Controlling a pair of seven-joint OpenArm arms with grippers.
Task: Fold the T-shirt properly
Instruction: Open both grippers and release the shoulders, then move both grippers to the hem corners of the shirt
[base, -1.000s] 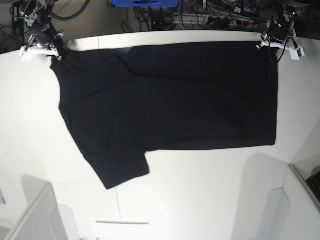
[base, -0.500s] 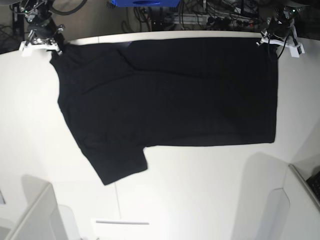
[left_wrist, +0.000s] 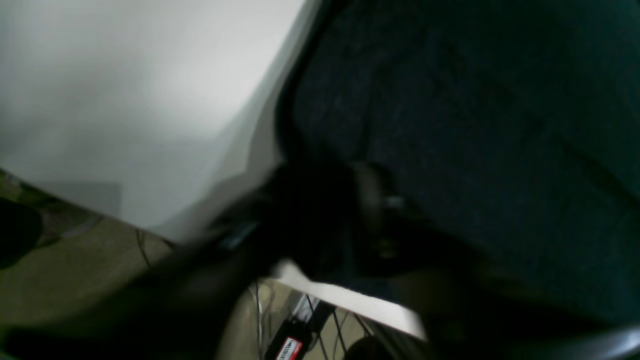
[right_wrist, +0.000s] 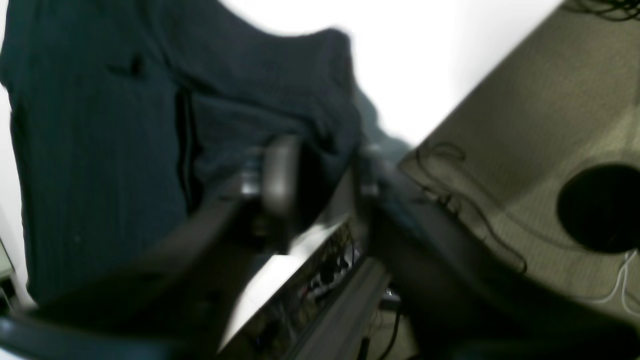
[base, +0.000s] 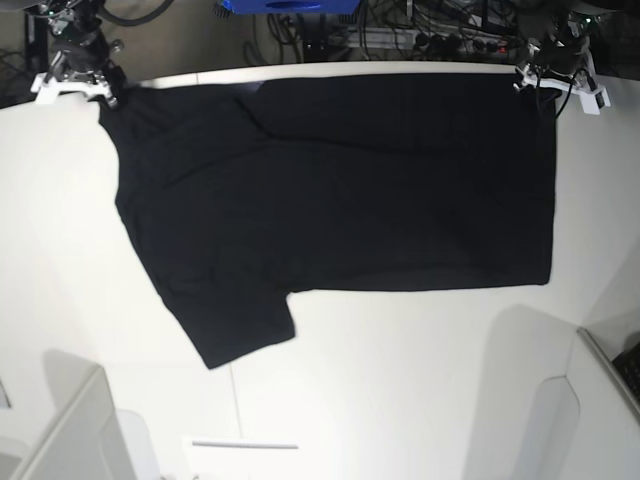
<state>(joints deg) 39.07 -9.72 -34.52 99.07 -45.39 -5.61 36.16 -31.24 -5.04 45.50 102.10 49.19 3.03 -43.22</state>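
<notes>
Both claws have drawn back toward the table's far edge, pulling the T-shirt (base: 340, 190) with them. The right gripper (base: 72, 82) jaws, earlier pinched on the corner beside them, now stand apart. The left gripper (base: 553, 78) is too blurred to judge.

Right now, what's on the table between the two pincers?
Base view: the black T-shirt, its far edge running from the right pincer to the left pincer.

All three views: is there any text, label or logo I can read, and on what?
None readable.
T-shirt: plain black side up, no print showing.
Red-and-white label below the table edge in the left wrist view: too blurred to read.
</notes>
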